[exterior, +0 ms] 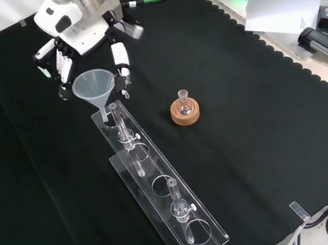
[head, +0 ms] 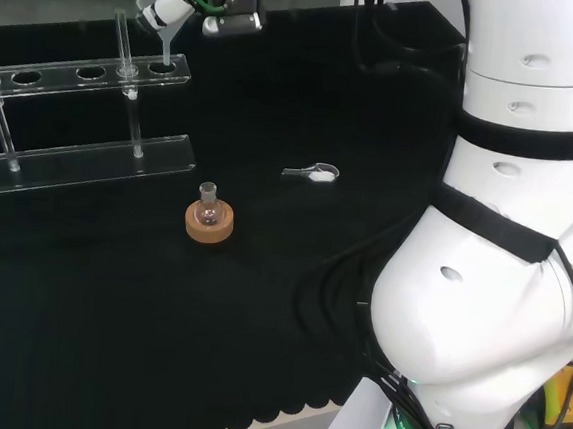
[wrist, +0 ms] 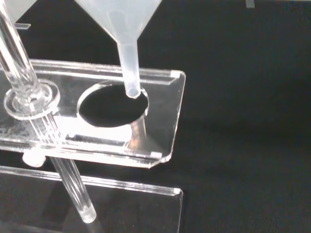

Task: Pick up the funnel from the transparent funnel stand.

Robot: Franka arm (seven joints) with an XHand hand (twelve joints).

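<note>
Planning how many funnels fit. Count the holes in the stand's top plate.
4 holes, in a row along the stand in the front view: one under the funnel, two between the posts, one at the near end. None seems hidden.

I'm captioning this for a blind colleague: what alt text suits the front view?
The hand holds a translucent funnel over the end hole of a clear funnel stand. A small flask sits on a cork ring beside it on black cloth.
</note>
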